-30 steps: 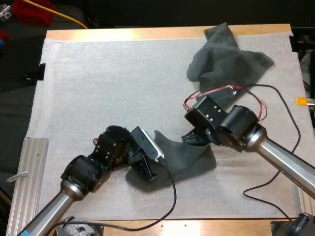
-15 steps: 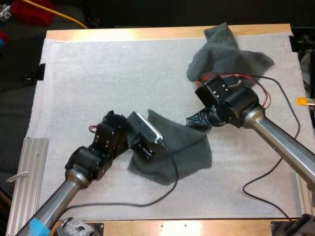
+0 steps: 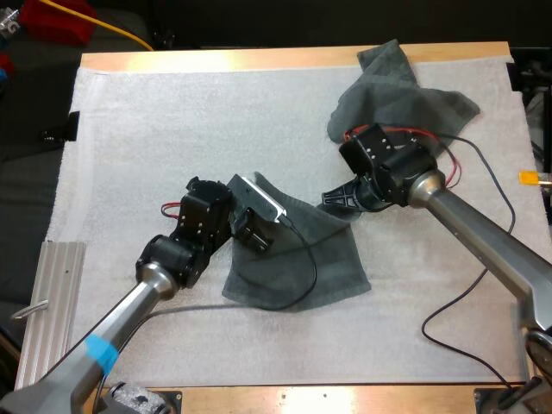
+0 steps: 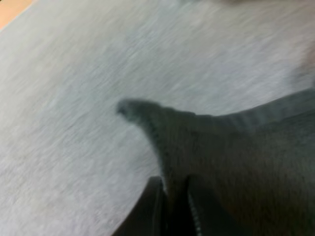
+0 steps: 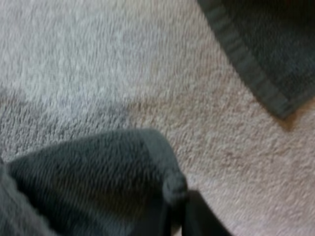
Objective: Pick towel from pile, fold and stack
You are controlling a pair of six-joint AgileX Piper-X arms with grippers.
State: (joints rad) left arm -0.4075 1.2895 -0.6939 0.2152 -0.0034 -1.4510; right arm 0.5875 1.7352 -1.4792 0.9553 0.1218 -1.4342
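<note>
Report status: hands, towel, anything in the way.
Left hand shut on towel corner. Right hand shut on another corner, towel draped between them onto mat. Crumpled towel lies beyond right hand, apart from held towel.

A wooden table (image 3: 259, 59) carries a white mat (image 3: 172, 129). A crumpled towel (image 3: 397, 103) lies at the mat's far right corner. A second towel (image 3: 332, 259) lies partly spread near the mat's middle.

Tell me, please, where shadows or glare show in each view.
High view: even, soft light on the mat, glare on the table's front edge. Right wrist view: a faint shadow on the mat beside the held towel. Left wrist view: no distinct shadow.
</note>
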